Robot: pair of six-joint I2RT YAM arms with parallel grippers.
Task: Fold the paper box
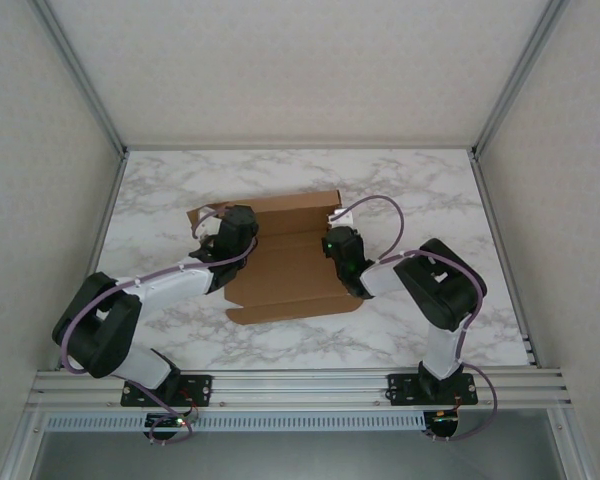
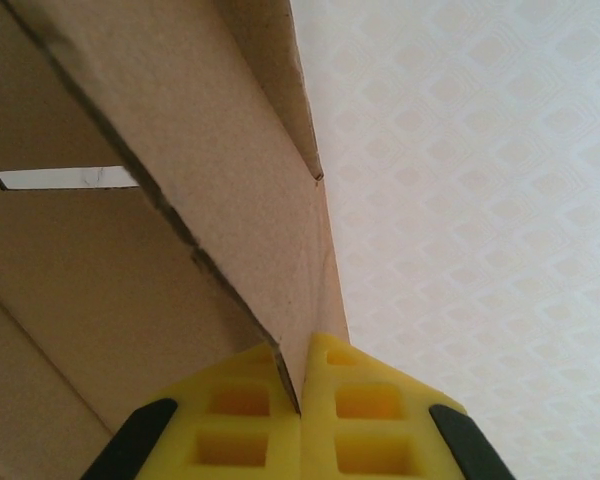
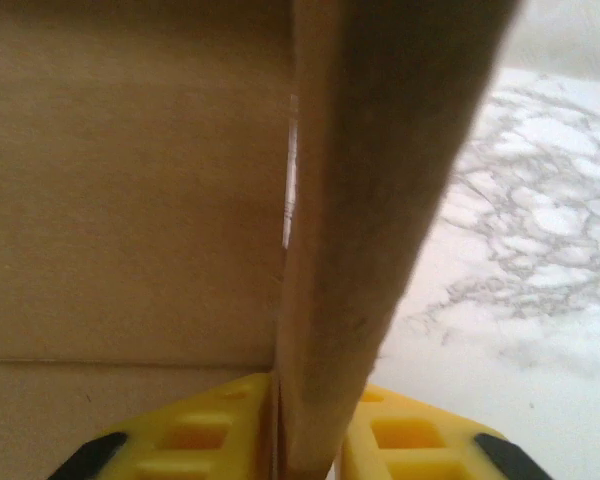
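I lift the box's [image 1: 290, 270] side flaps.
Right end effector is letting go of its flap, while left end effector pinches the other, to stand the walls upright.

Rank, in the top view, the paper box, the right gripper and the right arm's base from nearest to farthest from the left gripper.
1. The paper box: the left gripper pinches its left flap.
2. The right gripper: across the box, at its right side.
3. The right arm's base: bottom right of the view.
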